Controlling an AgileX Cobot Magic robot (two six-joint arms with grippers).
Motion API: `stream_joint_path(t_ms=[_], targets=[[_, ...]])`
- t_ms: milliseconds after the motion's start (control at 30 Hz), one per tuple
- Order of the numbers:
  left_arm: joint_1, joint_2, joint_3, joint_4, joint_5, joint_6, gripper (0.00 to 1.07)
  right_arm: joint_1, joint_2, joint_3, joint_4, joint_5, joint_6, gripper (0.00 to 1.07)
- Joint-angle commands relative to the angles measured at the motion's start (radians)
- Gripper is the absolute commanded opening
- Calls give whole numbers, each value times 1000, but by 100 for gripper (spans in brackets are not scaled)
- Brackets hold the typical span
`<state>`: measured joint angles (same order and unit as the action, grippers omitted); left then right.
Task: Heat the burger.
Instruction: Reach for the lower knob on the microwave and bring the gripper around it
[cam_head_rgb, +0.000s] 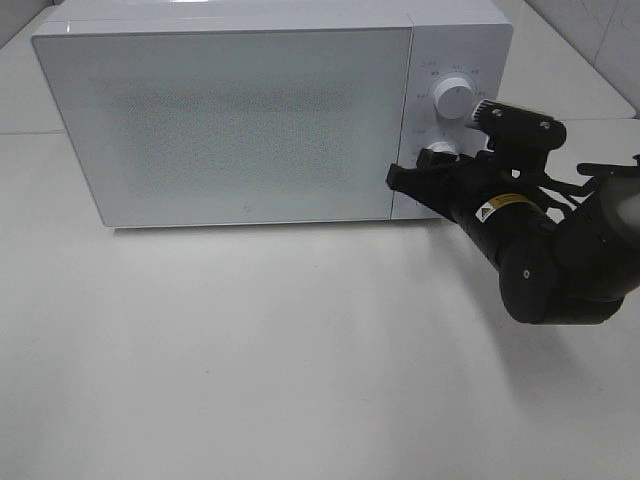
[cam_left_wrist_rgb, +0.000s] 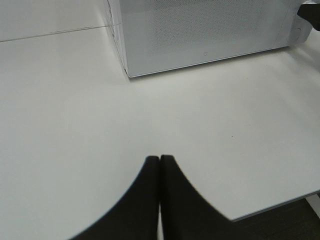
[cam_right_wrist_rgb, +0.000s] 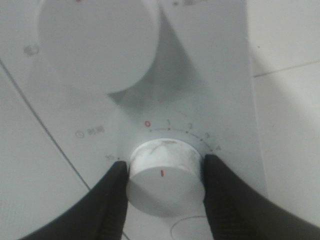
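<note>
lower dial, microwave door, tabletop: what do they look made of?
The lower dial looks like white plastic, smooth and matte, with a faint sheen on its side. The microwave door is a glossy white panel, glass or plastic, cannot tell; dotted mesh shows behind it. The tabletop is white, smooth, slightly reflective, probably laminate.

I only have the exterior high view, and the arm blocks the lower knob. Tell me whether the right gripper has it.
Observer: Yes. In the right wrist view the right gripper has a finger against each side of the lower knob.
Operator: Read me where that knob is set.
Observer: Its red line sits toward the low end of the scale, roughly between the red 0 and the 1.
Operator: Report the left gripper; it is out of my picture.
Observer: The left gripper is shut and empty, above bare table in front of the microwave.
</note>
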<state>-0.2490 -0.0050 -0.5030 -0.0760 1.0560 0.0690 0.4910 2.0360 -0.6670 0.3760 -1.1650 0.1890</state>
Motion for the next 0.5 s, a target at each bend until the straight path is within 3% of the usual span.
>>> stream_joint_path(t_ms=[33,200,500], targets=[[2,-19,2,-4,-16,-8,0,-6,-7,-14,9,-59,224,0],[2,-19,2,-4,-16,-8,0,-6,-7,-14,7,-135,702,0],[2,-19,2,-4,-16,-8,0,-6,-7,-14,6,-151,1178,0]])
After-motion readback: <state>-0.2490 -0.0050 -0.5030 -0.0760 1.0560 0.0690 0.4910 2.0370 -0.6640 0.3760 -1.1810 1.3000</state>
